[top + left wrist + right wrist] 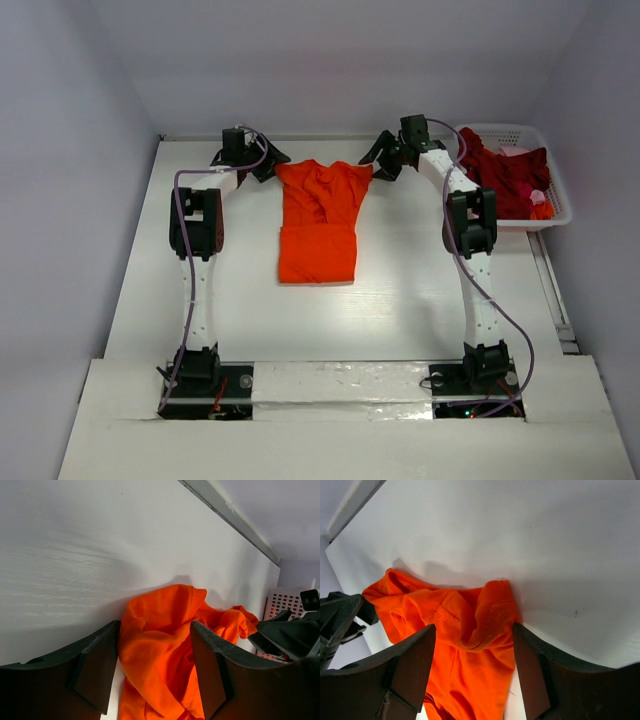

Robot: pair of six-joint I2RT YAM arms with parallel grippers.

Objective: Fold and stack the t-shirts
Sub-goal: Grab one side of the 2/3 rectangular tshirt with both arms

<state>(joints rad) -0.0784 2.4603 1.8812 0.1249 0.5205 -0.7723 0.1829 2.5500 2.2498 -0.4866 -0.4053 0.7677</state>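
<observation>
I'm seeing the left gripper [155,626] and right gripper [474,627] standing open, each straddling a far corner of the orange shirt [318,225].

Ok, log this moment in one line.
orange t-shirt: on table, far end bunched | left pincer: open around far-left corner | right pincer: open around far-right corner

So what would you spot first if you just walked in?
The bright orange t-shirt, bunched at its top, lies in the middle of the white table. The left arm and right arm each reach to one of its shoulders, jaws apart at the cloth. At the far right, a white basket holds dark red shirts.
</observation>
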